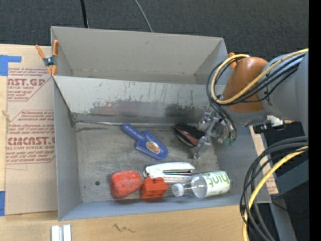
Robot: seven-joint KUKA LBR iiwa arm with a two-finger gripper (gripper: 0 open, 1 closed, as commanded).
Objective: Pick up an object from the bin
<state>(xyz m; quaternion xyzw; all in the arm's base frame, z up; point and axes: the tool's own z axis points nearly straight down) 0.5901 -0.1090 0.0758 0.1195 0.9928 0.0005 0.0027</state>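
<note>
Probably light and slippery, the dark red-marked thing (186, 133) just beside the pincer (206, 135) needs a grip across its middle; whether the pincer is wide or narrow I cannot tell.

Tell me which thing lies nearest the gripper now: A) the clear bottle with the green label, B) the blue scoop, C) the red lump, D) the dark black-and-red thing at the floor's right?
D: the gripper sits right beside the dark black-and-red thing near the bin's back wall; the blue scoop, red lump and clear bottle lie farther off.
</note>
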